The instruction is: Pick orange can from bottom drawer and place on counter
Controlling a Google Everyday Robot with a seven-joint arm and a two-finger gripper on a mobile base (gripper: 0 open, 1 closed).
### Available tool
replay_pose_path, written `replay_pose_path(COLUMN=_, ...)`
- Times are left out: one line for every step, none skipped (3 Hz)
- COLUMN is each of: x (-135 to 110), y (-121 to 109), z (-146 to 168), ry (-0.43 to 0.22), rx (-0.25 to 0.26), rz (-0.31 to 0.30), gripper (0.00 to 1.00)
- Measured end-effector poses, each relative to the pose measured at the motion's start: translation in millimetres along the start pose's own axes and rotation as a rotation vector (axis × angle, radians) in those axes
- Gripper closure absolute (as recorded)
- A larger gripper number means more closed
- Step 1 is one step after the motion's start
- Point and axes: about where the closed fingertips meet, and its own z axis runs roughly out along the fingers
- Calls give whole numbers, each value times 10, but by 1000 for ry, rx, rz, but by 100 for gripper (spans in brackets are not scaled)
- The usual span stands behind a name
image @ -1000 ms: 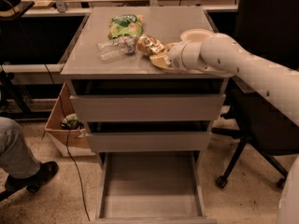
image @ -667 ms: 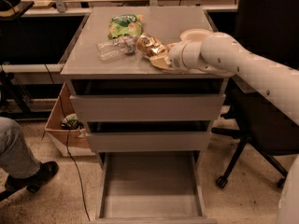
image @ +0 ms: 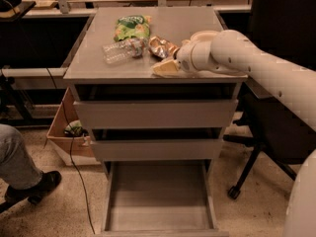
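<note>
Camera view looks down from the front on a grey metal drawer cabinet. The robot's white arm [image: 266,70] enters from the lower right, rises along the right edge of the picture, then bends and reaches leftward, lying low and nearly level over the right front part of the counter [image: 98,65]. Its rounded wrist sits over the counter's front right area, and the cream-coloured gripper [image: 165,68] points left, close to the front edge of the counter and low against the surface. The gripper is spread wide.

The orange can [image: 163,47] lies on its side on the counter, just behind the gripper and near the middle of the surface; whether the two touch cannot be told. Just left of the can lies a clear plastic bottle [image: 121,52], also on its side. A green snack bag [image: 132,27] lies behind the bottle, farther from the camera. A pale bowl [image: 203,34] shows just behind the wrist, partly hidden by it.

Below the counter, the two shallower drawers [image: 155,113] are pushed in. The bottom drawer [image: 158,201] is pulled well out toward the camera, its grey tray showing.

At the left, a cardboard box [image: 61,137] stands on the floor beside the cabinet, and a person's leg and dark shoe [image: 42,184] show in the lower left corner. A black chair [image: 276,127] stands to the right.
</note>
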Motion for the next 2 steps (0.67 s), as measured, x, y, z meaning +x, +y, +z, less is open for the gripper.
replay_pose_path(x=-14, y=-20, z=7, ry=0, rx=0, rz=0, gripper=0)
replay_pose_path(x=-284, y=306, z=-633, ry=-62, rx=-67, rz=-51, gripper=0)
